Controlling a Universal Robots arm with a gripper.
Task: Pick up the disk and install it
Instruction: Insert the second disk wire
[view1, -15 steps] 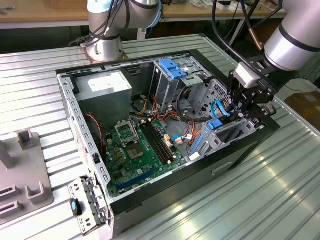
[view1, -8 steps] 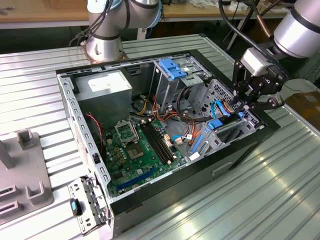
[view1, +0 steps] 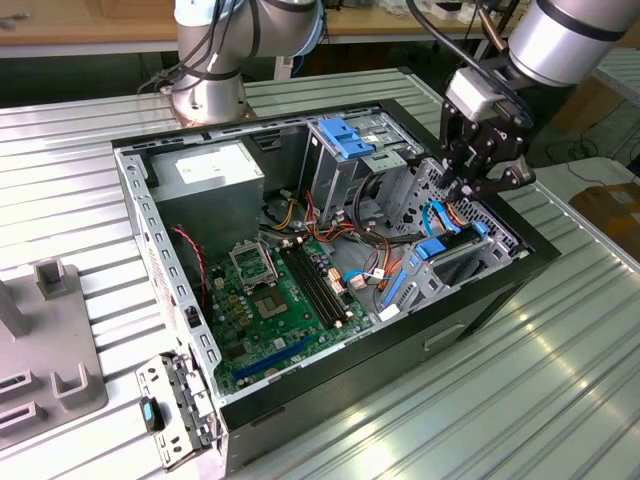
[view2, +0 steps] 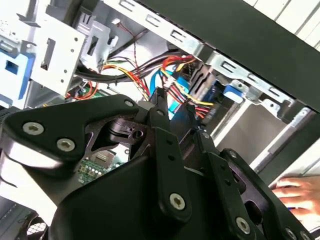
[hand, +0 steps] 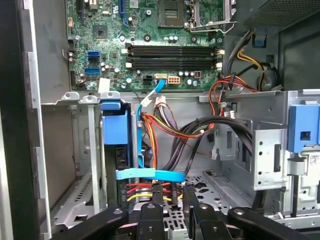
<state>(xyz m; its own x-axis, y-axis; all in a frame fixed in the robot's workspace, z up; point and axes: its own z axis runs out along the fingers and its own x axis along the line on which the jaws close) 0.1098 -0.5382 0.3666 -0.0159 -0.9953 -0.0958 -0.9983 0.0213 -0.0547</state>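
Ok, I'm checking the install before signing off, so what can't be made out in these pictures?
1. Disk: in the exterior view, the hand and cables cover its bay, so its seating cannot be judged.
2. Disk's label: in the first wrist view, it is hidden behind the blue carrier end and the cables.
3. Person's fingers: in the second wrist view, they are cut off by the picture's edge and the hand's black links.

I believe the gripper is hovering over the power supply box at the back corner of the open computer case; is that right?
Not quite. In the exterior view the gripper hovers over the drive bay with its blue cables, on the opposite side of the open computer case from the power supply box.
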